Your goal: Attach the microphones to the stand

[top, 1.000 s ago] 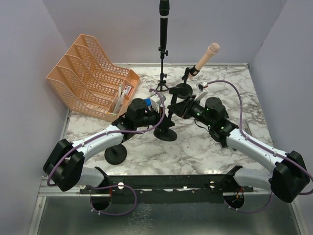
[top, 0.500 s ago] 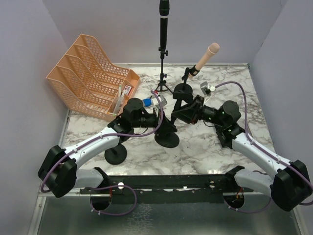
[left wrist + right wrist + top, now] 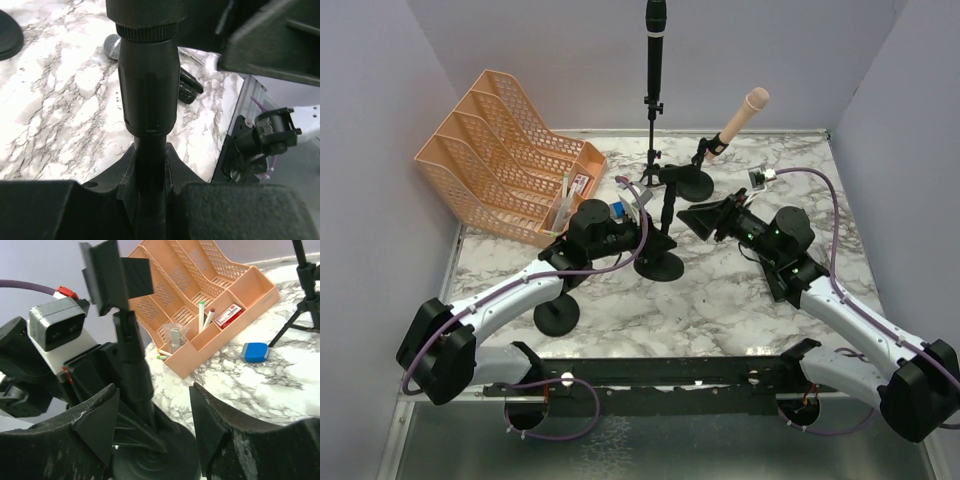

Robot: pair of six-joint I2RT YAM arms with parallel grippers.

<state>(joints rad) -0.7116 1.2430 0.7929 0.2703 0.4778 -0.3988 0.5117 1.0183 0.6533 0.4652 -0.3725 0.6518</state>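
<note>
My left gripper (image 3: 642, 238) (image 3: 150, 167) is shut on the black pole of a round-based stand (image 3: 659, 266) (image 3: 148, 90); the stand's clip (image 3: 112, 275) holds nothing. My right gripper (image 3: 692, 216) (image 3: 152, 402) is open just right of that pole (image 3: 134, 365), with the base (image 3: 160, 455) showing between its jaws. A black microphone (image 3: 655, 40) stands upright in the tripod stand (image 3: 651, 150) at the back. A pale pink microphone (image 3: 740, 117) tilts in a second round-based stand (image 3: 692, 182). A microphone with a silver mesh head (image 3: 113, 47) lies on the marble.
An orange desk organizer (image 3: 500, 150) (image 3: 200, 290) with pens fills the back left. A small blue block (image 3: 255, 351) lies by the tripod's leg (image 3: 295, 315). A spare round stand base (image 3: 557, 315) sits near the left arm. Purple walls close in the marble table (image 3: 720, 300).
My right gripper has opened and drawn back to the right, away from the stand's clip. The left gripper keeps its grip on the pole, and the stand has shifted slightly.
</note>
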